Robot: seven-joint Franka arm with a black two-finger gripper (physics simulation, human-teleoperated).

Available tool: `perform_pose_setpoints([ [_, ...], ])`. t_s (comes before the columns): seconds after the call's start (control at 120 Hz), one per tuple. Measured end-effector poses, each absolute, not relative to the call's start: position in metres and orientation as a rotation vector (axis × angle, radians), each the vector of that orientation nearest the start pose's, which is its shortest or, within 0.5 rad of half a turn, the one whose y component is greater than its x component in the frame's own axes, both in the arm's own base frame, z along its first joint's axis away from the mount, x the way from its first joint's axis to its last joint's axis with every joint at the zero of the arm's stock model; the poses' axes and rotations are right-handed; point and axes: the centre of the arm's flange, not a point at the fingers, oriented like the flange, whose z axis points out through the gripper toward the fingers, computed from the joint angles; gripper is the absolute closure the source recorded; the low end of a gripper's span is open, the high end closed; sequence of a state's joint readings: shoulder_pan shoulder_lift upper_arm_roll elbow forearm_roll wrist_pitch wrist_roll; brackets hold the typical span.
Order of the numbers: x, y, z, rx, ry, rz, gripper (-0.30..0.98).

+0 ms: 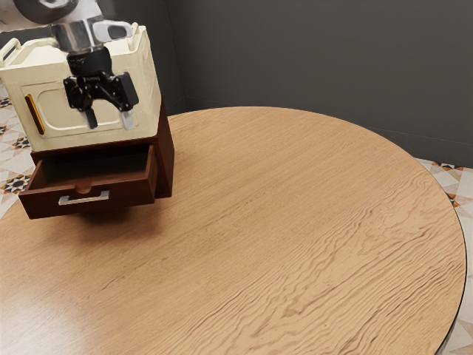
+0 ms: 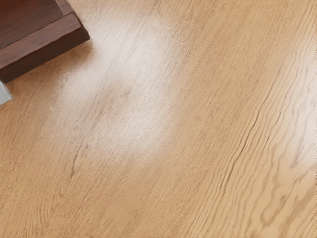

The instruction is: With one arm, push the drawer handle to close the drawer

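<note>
Standing above the open drawer (image 1: pixel 133 194) is a cream box (image 1: pixel 59 107).

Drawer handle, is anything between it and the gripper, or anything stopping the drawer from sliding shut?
Nothing visible stands between the gripper and the handle, or between the open drawer and its cabinet. The drawer's shadowed back is too dark to rule something out.

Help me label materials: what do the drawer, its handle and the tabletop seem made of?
Drawer: likely stained wood, satin, from its reddish-brown colour and faint streaks. Handle: probably metal, smooth, being silvery; painted plastic is possible. Tabletop: wood or veneer, varnished-looking, with wavy grain and soft glare.
</note>
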State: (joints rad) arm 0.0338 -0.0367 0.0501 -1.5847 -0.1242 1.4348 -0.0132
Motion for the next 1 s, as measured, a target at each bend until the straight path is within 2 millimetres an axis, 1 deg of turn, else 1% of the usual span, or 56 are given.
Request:
perform_pose_setpoints([
  [0.108, 0.538, 0.017, 0.611, -3.26, -0.119, 0.177, 0.0],
  [0.142, 0.536, 0.014, 0.608, -3.26, -0.114, 0.177, 0.0],
  [0.183, 0.51, 0.01, 0.605, -3.259, -0.116, 0.192, 0.0],
  [0.208, 0.488, 0.01, 0.603, -3.257, -0.132, 0.203, 0.0],
  [0.258, 0.433, 0.014, 0.591, -3.252, -0.188, 0.231, 0.0],
  [0.308, 0.373, 0.025, 0.573, -3.236, -0.303, 0.231, 0.0],
  [0.342, 0.342, 0.025, 0.566, -3.202, -0.394, 0.201, 0.01],
  [0.358, 0.327, 0.026, 0.563, -3.178, -0.465, 0.182, 0.03],
  [0.383, 0.309, 0.029, 0.556, -3.149, -0.574, 0.169, 0.05],
  [0.417, 0.292, 0.03, 0.548, -3.122, -0.682, 0.163, 0.1],
  [0.467, 0.275, 0.028, 0.538, -3.098, -0.783, 0.16, 0.22],
  [0.492, 0.272, 0.028, 0.534, -3.093, -0.821, 0.163, 0.28],
  [0.525, 0.274, 0.027, 0.528, -3.087, -0.857, 0.175, 0.36],
  [0.6, 0.29, 0.026, 0.509, -3.073, -0.896, 0.217, 0.5],
  [0.675, 0.308, 0.031, 0.489, -3.066, -0.937, 0.26, 0.59],
  [0.775, 0.326, 0.046, 0.47, -3.031, -0.994, 0.266, 0.66],
  [0.867, 0.339, 0.057, 0.457, -3.005, -1.026, 0.241, 0.7],
  [0.942, 0.351, 0.066, 0.45, -2.984, -1.037, 0.204, 0.72],
  [1.0, 0.36, 0.072, 0.45, -2.974, -1.054, 0.168, 0.73],
])
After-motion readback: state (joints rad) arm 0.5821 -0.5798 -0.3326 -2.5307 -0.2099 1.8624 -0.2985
